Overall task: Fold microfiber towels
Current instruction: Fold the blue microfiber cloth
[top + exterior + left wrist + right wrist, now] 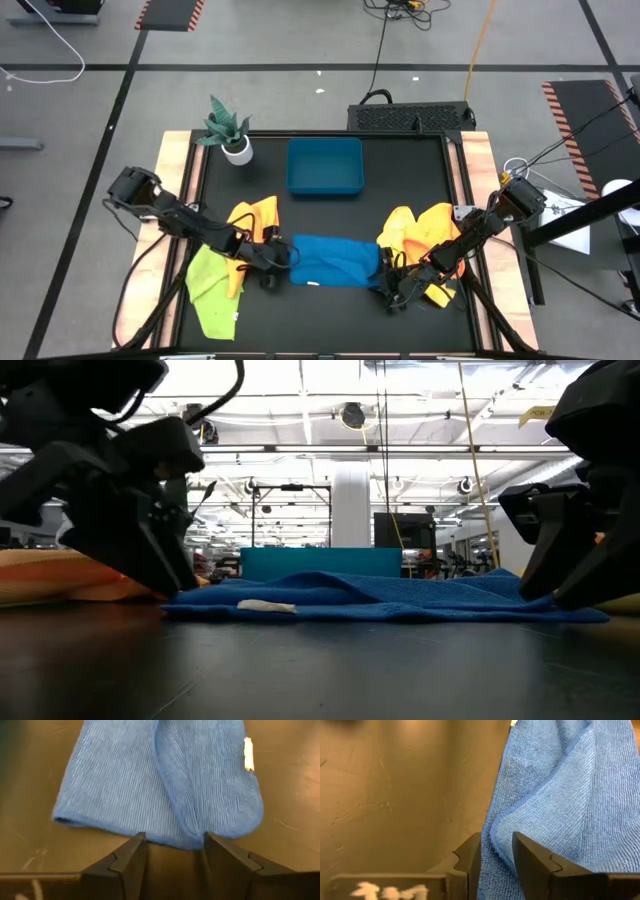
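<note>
A blue towel [335, 260] lies crumpled lengthwise on the black table, a white tag [265, 605] on its near side. My left gripper [175, 847] stands open at the towel's left end, with the rounded cloth edge [195, 837] reaching just between its fingertips. My right gripper [496, 850] stands partly open at the towel's right end. Yellow and orange towels [255, 215] and a lime green one [210, 290] lie heaped by the left arm. More yellow and orange towels [420, 230] lie under the right arm. My left gripper's open fingers flank the towel's left edge; I cannot tell whether they touch it. My right gripper stands over a fold of the towel's right end [501, 832] with its two fingers parted, slanting down from the table's right side. The towel lies slack on the table.
A rigid blue tray [325, 165] sits at the far middle of the table and a small potted plant [232, 135] at the far left. Bare black table shows between the tray and the blue towel, and along the near edge.
</note>
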